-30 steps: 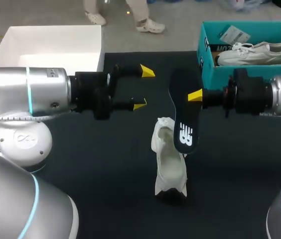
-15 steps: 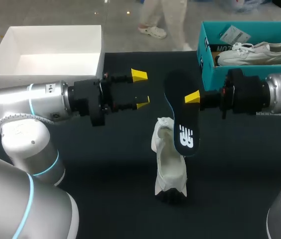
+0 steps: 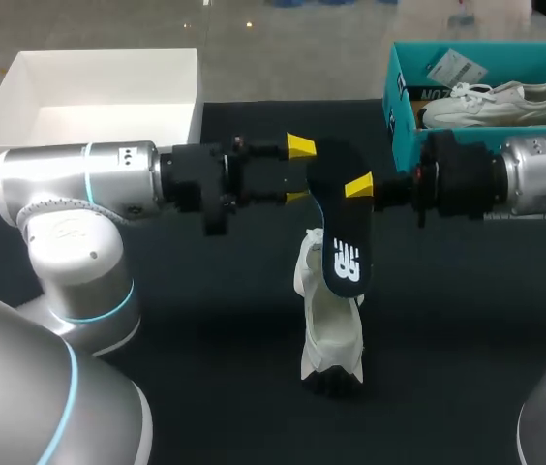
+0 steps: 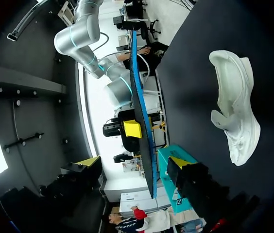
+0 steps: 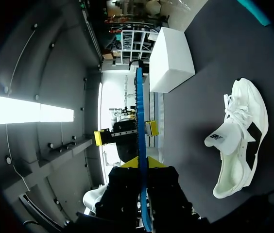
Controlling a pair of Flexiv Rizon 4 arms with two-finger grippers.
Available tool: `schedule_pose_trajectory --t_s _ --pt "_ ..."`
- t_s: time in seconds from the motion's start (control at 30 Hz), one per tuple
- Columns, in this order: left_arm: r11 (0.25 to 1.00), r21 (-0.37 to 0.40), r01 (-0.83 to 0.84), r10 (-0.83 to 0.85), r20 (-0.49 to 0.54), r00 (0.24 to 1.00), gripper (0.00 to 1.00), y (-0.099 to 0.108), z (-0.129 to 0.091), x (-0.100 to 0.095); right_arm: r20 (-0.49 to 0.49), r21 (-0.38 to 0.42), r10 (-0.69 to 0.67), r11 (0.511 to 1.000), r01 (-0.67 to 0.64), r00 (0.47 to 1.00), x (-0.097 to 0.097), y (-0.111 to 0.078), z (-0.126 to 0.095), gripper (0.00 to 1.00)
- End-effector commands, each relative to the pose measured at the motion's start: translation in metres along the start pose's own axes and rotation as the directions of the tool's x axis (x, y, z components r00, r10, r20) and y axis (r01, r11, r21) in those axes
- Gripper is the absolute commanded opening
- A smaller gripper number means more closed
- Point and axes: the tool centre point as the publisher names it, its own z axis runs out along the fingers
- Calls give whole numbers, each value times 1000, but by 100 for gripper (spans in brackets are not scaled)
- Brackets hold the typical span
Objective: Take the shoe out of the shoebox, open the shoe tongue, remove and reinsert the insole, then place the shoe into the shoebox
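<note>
A black insole with a blue edge is held flat above the table, my right gripper shut on its middle. In the right wrist view the insole runs edge-on out of that gripper. My left gripper is open, one finger on each side of the insole's far end. In the left wrist view the insole is between the fingers of the left gripper, apart from both. The white shoe lies on the black table below, also seen as the shoe and the shoe.
A teal shoebox at the back right holds a second white shoe. A white open box stands at the back left. The dark tabletop lies bare left and right of the shoe.
My left arm has moved right until its fingers straddle the insole's far end. My right gripper has carried the insole slightly left. The shoe has stayed put.
</note>
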Motion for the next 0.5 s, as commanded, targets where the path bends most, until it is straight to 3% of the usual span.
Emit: schedule_pose_trajectory --t_s 0.03,0.1,0.5 --pt "1000 -13 3 -3 2 1000 45 -2 10 0 -17 -14 5 1000 -5 1000 -5 -7 0 0" --pt "1000 -12 9 -9 2 1000 35 -3 12 2 -20 -15 7 1000 -8 1000 -5 -8 0 0" --pt "998 14 54 -54 -1 999 37 -18 24 9 -29 -23 3 1000 -4 1000 -4 -8 -1 0"
